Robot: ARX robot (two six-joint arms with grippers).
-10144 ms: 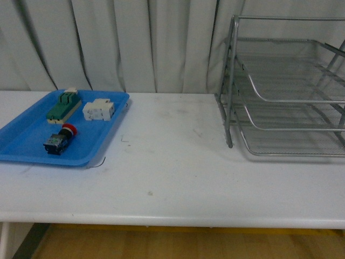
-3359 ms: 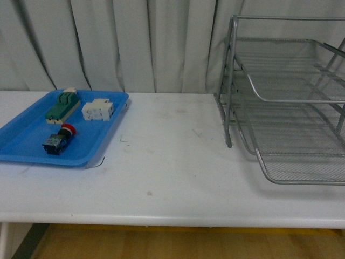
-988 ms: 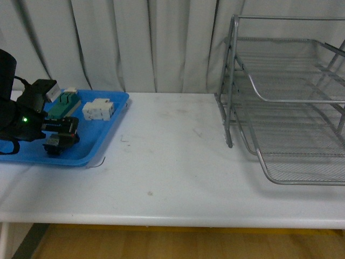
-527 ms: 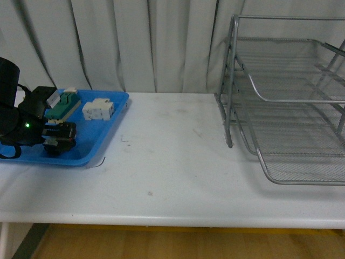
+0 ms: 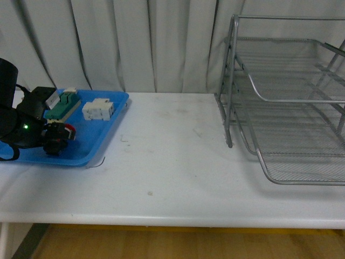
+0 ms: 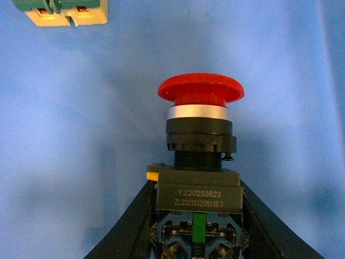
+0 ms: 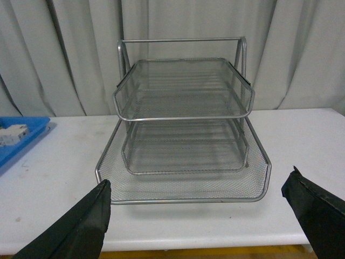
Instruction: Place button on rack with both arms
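A: Button (image 6: 199, 162) status?
B: Clamped at the body by the left gripper (image 6: 197, 186), at the blue tray (image 5: 102, 135), far-left table corner. To be lifted straight up. Right gripper (image 7: 197, 183) is seen spread wide, empty, facing the rack (image 7: 183, 200).

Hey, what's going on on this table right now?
The left gripper is over the blue tray, closed on the dark body of the red-capped button. The right gripper is open and faces the wire rack, whose bottom tier stands slid out. The button is not on the rack yet.
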